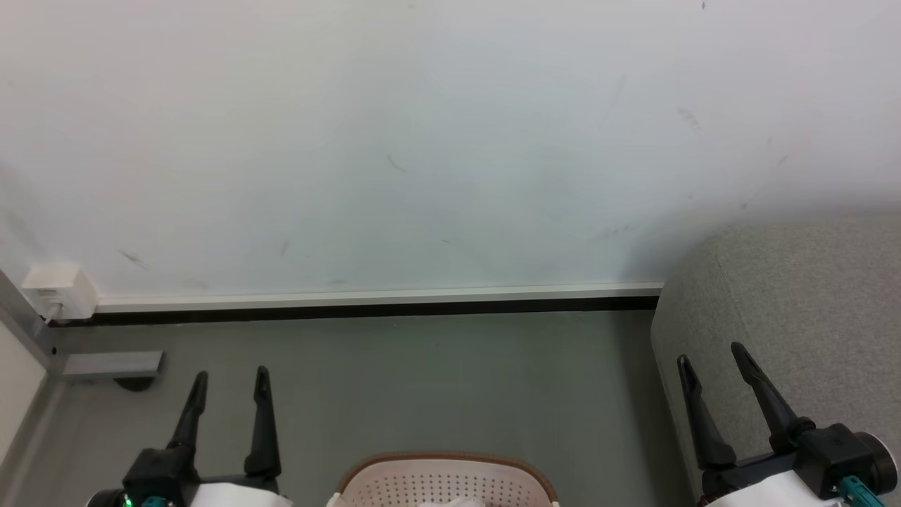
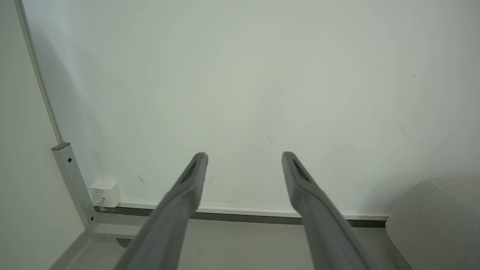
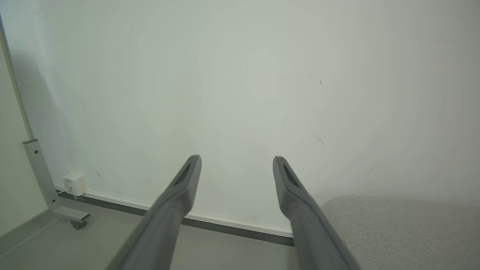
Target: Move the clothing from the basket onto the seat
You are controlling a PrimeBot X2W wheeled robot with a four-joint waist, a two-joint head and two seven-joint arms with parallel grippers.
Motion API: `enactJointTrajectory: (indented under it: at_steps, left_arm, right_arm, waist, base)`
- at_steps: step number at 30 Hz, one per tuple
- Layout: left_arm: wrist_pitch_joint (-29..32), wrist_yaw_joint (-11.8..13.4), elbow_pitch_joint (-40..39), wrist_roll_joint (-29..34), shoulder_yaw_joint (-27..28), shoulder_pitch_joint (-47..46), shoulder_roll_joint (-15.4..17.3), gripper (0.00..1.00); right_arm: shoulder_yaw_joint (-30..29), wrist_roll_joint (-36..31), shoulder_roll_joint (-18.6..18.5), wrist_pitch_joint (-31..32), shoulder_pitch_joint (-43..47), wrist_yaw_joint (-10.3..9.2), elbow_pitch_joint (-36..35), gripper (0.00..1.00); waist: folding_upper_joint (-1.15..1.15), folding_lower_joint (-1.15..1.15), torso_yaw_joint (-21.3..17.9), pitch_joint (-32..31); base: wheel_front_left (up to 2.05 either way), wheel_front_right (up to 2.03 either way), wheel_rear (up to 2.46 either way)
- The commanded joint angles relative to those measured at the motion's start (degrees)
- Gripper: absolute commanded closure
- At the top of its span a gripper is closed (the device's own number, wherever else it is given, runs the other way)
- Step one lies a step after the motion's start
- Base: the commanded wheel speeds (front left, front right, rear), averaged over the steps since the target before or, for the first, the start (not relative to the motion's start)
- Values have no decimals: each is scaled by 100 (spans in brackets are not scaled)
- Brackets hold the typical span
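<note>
My left claw [image 1: 231, 373], right claw [image 1: 709, 353]: apart, empty; cream perforated plastic basket [image 1: 443, 459] at view's edge, so reaching blind I may clip its rim.

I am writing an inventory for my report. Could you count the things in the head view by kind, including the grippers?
grippers: 2 (left gripper, right gripper, both with jaws open)
basket: 1
sofa: 1
white wall box: 1
grey metal bar: 1
total: 6
</note>
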Motion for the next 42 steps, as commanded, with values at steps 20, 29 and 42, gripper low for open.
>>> enactJointTrajectory:
  at_steps: [20, 29, 42]
  left_arm:
    - [-4, -65, 66, -163, -24, -70, 37, 0]
    - [-4, -143, 125, -221, -135, -241, 36, 0]
    - [-3, -360, 668, -244, -239, -1018, 36, 0]
  right_arm:
    - [-22, 17, 13, -17, -91, -14, -69, 0]
    - [-140, 39, -9, -16, -204, -14, -157, 0]
    - [-137, 81, 57, -8, -675, -14, -419, 0]
  waist:
    - [0, 0, -123, 172]
    - [0, 0, -319, 611]
    - [0, 0, -659, 1853]
  base:
    - [0, 0, 0]
    - [0, 0, 0]
    - [0, 0, 0]
